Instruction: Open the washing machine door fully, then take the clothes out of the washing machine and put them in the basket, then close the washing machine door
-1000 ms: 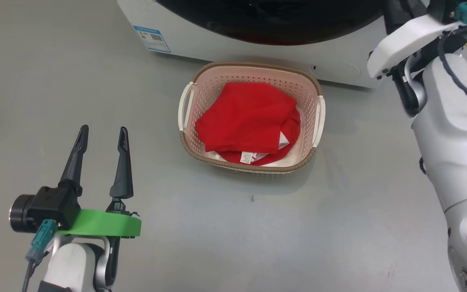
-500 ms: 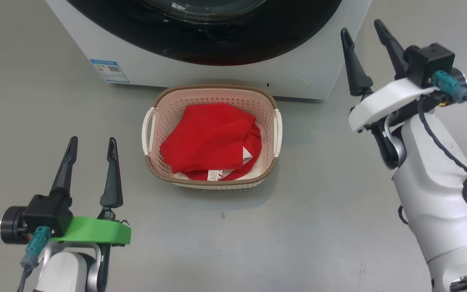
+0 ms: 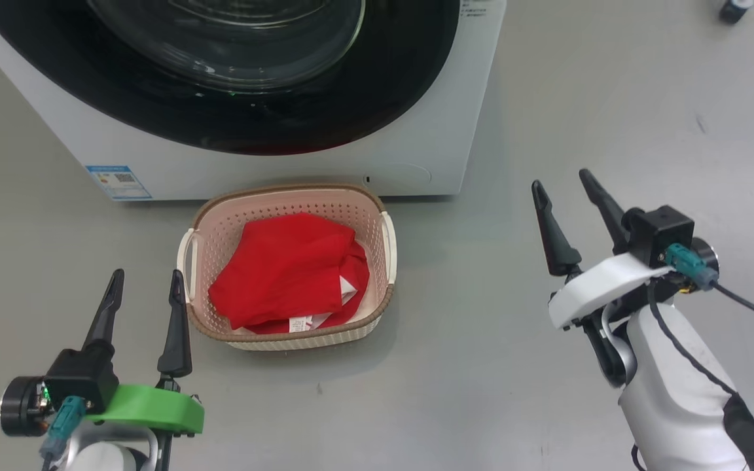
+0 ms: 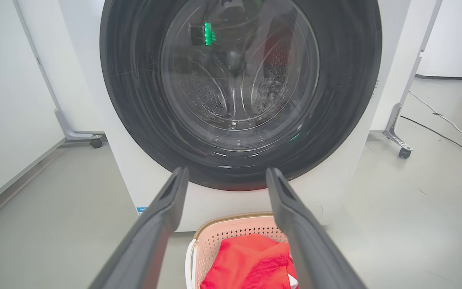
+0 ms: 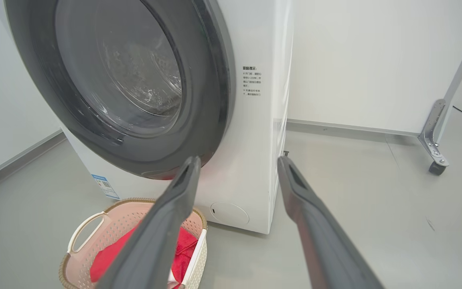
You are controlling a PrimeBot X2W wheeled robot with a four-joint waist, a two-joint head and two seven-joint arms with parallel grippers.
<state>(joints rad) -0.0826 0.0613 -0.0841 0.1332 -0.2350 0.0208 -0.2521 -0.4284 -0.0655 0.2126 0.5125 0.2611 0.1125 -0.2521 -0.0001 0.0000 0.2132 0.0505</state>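
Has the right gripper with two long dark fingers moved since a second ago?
Yes. The right gripper has drawn back from the white washing machine, away from its front.

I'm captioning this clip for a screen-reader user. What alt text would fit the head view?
Red clothes lie in a cream basket on the grey floor, right in front of a white washing machine whose black-rimmed door is shut. The left gripper and right gripper hover open and empty on either side of the basket.

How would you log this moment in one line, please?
round black-rimmed glass door: shut | red fabric clothes: in cream perforated plastic basket | left claw: open, empty | right claw: open, empty
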